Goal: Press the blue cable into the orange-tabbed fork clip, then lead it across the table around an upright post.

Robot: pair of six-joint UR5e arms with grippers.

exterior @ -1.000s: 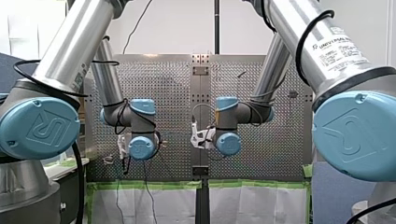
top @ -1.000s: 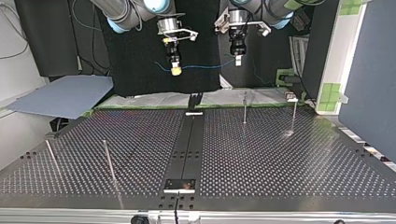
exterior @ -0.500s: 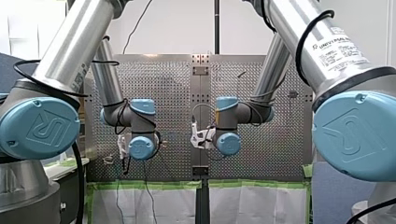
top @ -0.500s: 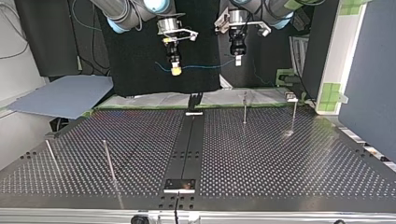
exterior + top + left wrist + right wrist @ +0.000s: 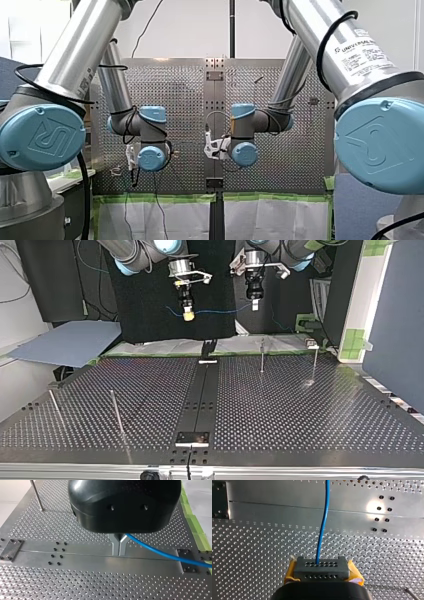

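A thin blue cable (image 5: pixel 220 311) hangs in a short span well above the tabletop (image 5: pixel 300 410), touching nothing on it; my left claw (image 5: pixel 119 551) is pinched closed on one part of it, and my right claw (image 5: pixel 322 570), with yellow pads, is clamped on another. The cable looks light, limp and slick, likely to slide or kink; best held firmly, close beside whichever stretch gets pressed.
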